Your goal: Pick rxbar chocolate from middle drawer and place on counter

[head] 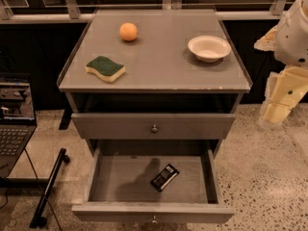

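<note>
You are at the start of the pick: the middle drawer [120,182] stands pulled open at the bottom of the cabinet, and the rxbar chocolate [164,177] lies flat on its grey floor, right of centre, turned at a slant and touching none of the walls. Nothing is held yet. Your pincer [282,99] hangs at the far right edge of the view, well apart from the cabinet and higher than the tabletop. It is fully open. The arm comes in from the upper right corner, its pale links folded downward, with the pincer end pointing toward the floor. The next move, as I judge it, calls for you to swing left and down over the open drawer, line the pincer up across the bar's short side to match its slant, and descend without clipping the drawer's right wall. For the placing, the tabletop [159,66] carries a sponge [105,68], an orange [128,32] and a bowl [209,48], with bare surface between them at the front middle.
</note>
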